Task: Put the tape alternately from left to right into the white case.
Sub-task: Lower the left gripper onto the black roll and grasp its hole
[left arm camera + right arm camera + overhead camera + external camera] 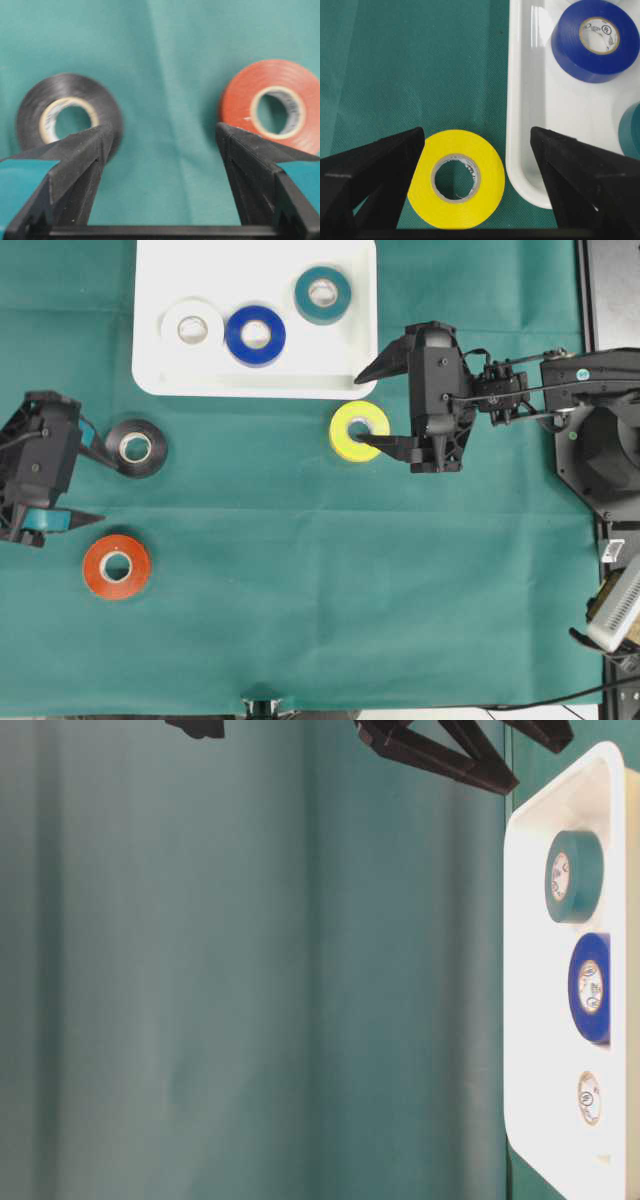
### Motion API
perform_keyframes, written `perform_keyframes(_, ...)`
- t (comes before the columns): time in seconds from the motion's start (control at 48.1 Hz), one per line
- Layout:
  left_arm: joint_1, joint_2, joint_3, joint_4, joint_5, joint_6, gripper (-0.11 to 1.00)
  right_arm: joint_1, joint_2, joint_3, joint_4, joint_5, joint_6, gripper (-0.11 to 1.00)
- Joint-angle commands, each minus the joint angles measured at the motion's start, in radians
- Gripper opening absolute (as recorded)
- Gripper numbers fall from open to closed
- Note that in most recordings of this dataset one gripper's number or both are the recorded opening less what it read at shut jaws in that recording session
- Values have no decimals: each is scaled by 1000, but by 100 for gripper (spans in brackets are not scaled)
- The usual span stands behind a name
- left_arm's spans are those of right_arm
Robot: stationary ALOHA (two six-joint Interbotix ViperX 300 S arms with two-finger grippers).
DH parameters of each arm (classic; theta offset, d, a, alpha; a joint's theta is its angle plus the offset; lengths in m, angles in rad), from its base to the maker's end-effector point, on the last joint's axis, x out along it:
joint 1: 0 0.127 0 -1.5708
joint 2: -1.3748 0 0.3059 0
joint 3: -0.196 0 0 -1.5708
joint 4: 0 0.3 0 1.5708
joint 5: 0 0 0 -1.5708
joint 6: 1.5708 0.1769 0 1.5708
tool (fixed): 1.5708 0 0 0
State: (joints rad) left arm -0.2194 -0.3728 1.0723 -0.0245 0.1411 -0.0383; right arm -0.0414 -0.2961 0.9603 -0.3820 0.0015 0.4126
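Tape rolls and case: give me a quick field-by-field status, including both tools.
in case: white roll, blue roll, teal roll, all flat inside the white case
on cloth: black roll, red roll, yellow roll
yellow roll: beside the case's near rim, outside it
left tool: open, nothing held, black and red rolls ahead of it
right tool: open, held above the table near the yellow roll, not closed on it
surface: green cloth
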Motion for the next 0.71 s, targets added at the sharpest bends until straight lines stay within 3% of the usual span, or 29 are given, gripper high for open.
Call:
perform_keyframes(0.0, 20, -5, -3, 0, -9, 3, 84, 2, -14, -6, 0, -9, 2, 72)
perform_keyframes(0.374, 28, 58, -2, 2, -64, 11, 84, 2, -12, -5, -2, -9, 2, 72)
perform_keyframes(0.686, 87, 164, -6, 3, -100, 15, 84, 3, -12, -5, 0, -9, 2, 72)
